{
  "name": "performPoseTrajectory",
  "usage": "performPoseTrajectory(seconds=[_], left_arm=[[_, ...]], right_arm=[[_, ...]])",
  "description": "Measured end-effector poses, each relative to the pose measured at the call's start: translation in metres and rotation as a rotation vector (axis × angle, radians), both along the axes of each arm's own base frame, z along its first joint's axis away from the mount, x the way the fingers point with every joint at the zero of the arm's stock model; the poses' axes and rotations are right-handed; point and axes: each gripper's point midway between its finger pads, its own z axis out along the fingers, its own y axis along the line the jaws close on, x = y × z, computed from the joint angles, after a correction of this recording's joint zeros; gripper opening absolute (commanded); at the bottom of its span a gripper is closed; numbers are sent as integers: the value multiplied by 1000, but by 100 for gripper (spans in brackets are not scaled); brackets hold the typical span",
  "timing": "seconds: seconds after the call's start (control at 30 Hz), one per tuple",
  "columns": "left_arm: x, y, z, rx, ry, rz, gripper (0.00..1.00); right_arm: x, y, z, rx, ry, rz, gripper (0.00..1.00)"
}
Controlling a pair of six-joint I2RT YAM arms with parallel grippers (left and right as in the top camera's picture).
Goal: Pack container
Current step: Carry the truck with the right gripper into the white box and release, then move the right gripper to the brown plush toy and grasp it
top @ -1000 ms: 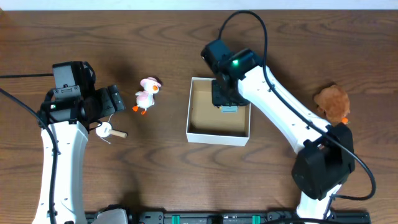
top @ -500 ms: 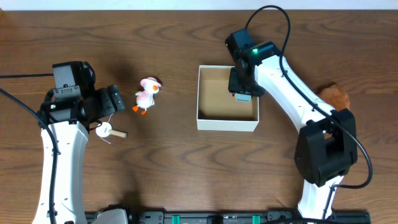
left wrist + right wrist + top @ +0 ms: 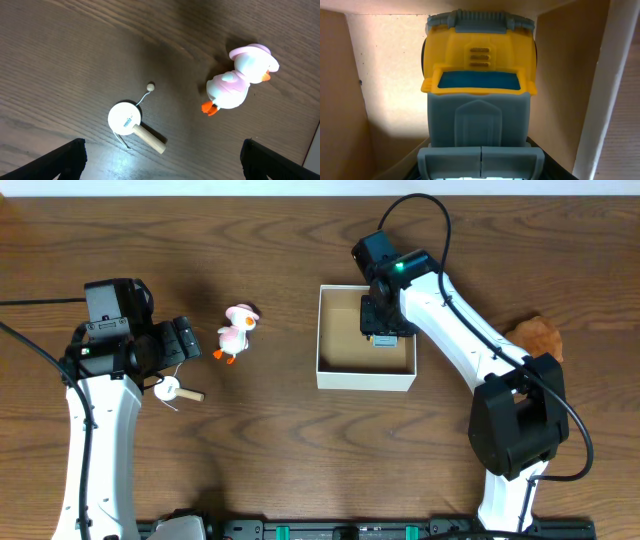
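The container (image 3: 366,380), a square shallow box with white walls and a brown inside, stands at the table's middle. My right gripper (image 3: 380,320) reaches into its right side and is shut on a yellow and grey-blue toy truck (image 3: 385,339). In the right wrist view the truck (image 3: 479,75) fills the frame between the brown floor and the container's white wall (image 3: 615,75), with the jaws (image 3: 480,170) round its near end. My left gripper (image 3: 190,340) is open and empty at the left; its fingertips (image 3: 162,165) frame a white disc with a wooden handle.
A pink and white duck toy (image 3: 238,330) stands left of the container and shows in the left wrist view (image 3: 240,80). A white disc with a wooden handle (image 3: 175,391) lies below my left gripper (image 3: 127,120). A brown plush (image 3: 535,343) lies at far right.
The container has shifted right and back on the table with my right gripper in it. The gripper then moved slightly left inside it. The left arm has not moved.
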Motion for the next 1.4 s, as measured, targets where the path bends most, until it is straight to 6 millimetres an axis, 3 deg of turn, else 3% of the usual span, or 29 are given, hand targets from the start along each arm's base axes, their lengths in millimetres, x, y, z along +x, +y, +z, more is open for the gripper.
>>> performPoseTrajectory(seconds=[0.1,0.33,0.57,0.77,0.87,1.0,1.1,1.2,1.4], left_arm=[[0,0,0,0,0,0,98],[0,0,0,0,0,0,98],[0,0,0,0,0,0,98],[0,0,0,0,0,0,98],[0,0,0,0,0,0,98],[0,0,0,0,0,0,98],[0,0,0,0,-1,0,98],[0,0,0,0,-1,0,98],[0,0,0,0,-2,0,98]], right_arm=[[0,0,0,-2,0,10,49],[0,0,0,-5,0,25,64],[0,0,0,-5,0,28,60],[-1,-1,3,-13,8,56,64],[1,0,23,-21,11,97,66],[16,-3,78,-20,-65,124,82],[24,-27,118,-35,-120,113,91],[22,-73,140,-74,-113,76,94],[4,-175,135,-142,20,-61,99]])
